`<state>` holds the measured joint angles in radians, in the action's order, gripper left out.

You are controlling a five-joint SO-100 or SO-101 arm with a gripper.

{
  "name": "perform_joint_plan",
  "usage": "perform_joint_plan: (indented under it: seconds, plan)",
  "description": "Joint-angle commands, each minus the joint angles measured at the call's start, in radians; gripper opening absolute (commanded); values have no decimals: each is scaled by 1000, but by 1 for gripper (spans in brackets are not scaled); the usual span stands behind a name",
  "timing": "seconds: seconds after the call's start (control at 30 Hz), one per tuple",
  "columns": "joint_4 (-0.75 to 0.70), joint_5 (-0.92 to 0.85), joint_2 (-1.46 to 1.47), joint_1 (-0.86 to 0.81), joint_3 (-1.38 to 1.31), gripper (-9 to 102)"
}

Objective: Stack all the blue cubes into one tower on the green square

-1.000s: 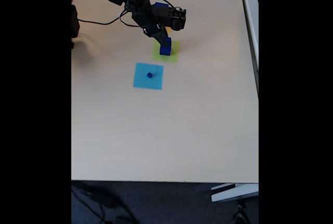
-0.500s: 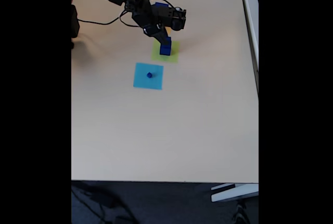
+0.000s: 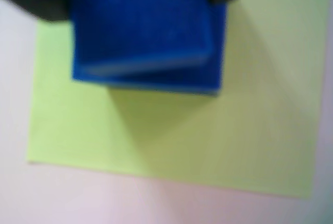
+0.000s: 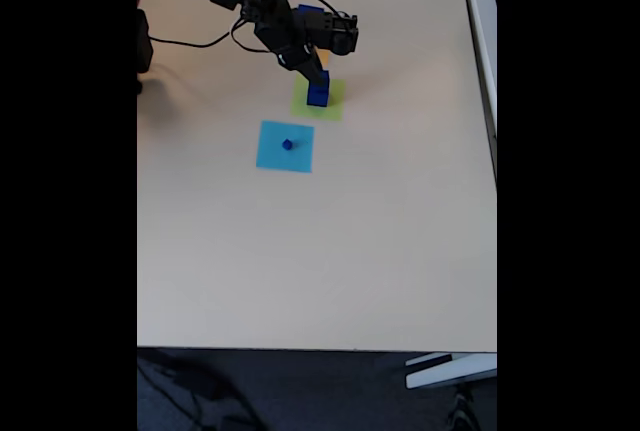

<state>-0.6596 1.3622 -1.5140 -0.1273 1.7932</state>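
Your hand (image 4: 316, 79) over the green square (image 4: 331, 104)

It grips a blue cube (image 3: 140, 21) atop the stack, upper centre; the tiniest cube (image 4: 287, 145) sits on the light blue square (image 4: 285, 146).

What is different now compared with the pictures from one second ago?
Almost nothing. The black gripper held still in the fixed view, staying at the dark blue cube stack on the pale green square. The tiny blue cube on the light blue square stayed.

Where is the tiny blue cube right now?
In the fixed view, the tiny blue cube sits near the middle of the light blue square, below and left of the green square.
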Motion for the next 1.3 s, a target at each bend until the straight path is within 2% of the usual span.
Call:
perform_joint_plan:
  seconds: [0.0, 0.17, 0.4, 0.83, 1.27]
  plan:
    - [-58, -28, -100, -8, -117, 4]
    - [-207, 15, -147, 14, -225, 3]
    - [-387, 183, -169, 109, -387, 2]
    - [-356, 561, -41, 353, -393, 1]
    - [-288, 658, -20, 417, -232, 2]
